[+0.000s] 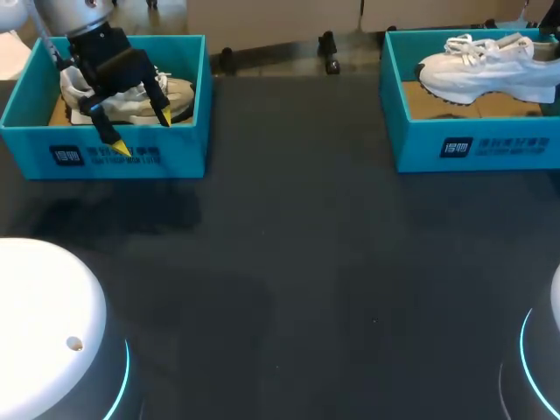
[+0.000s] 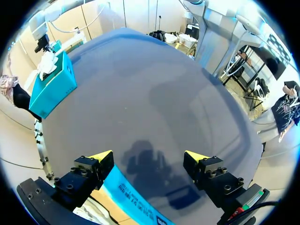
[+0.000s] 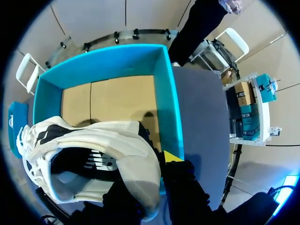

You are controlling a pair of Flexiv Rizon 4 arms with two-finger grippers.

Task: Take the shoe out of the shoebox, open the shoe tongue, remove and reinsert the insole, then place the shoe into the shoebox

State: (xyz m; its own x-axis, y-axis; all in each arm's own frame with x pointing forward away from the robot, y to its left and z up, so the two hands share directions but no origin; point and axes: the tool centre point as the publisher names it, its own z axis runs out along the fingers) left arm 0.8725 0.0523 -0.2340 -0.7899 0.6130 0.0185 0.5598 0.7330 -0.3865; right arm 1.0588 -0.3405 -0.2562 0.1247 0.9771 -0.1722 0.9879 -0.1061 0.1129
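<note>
While the left gripper [image 1: 143, 131] hangs open and empty over another box [image 1: 105, 159], the right gripper [image 3: 151, 169], clamped on the heel of the white shoe [image 3: 108, 140], should lower it into the shoebox [image 3: 165, 93] and let go.

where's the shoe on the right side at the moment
The white shoe is at the head view's far right, over the open blue box there, its heel held in the right claw.
</note>
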